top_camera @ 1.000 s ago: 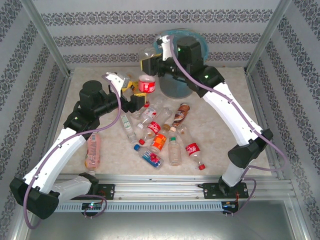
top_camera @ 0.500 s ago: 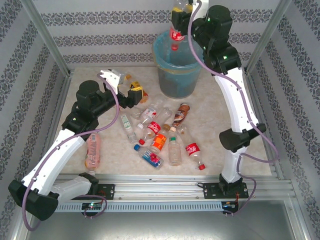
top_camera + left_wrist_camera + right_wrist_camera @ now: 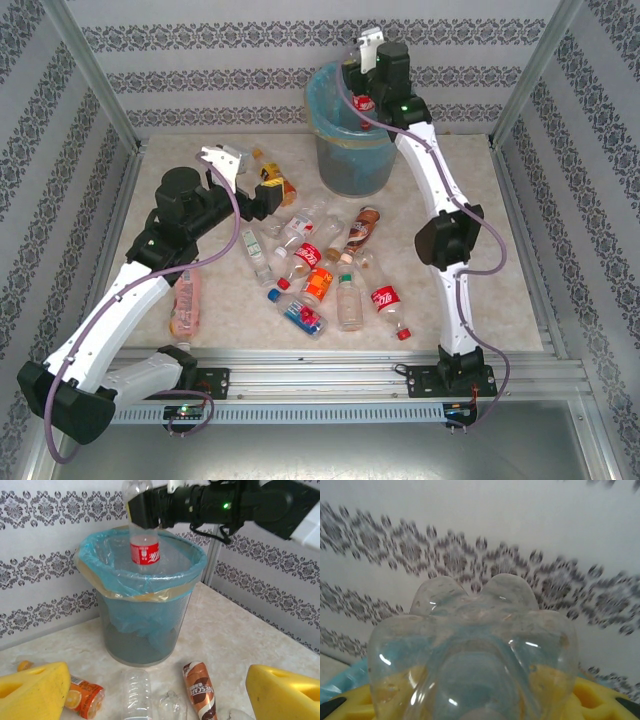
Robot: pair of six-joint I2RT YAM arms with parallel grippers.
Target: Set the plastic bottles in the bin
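Left wrist view, upper centre: the right tool (image 3: 144, 507) grips a red-labelled bottle (image 3: 145, 551) neck-down above the bin (image 3: 142, 630), poised for dropping; the left tool (image 3: 156, 692) gapes wide over loose bottles (image 3: 137, 692) on the tabletop (image 3: 240, 640).

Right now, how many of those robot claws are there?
2. The left gripper hovers open by the loose bottles; the right gripper holds a red-labelled bottle over the bin.
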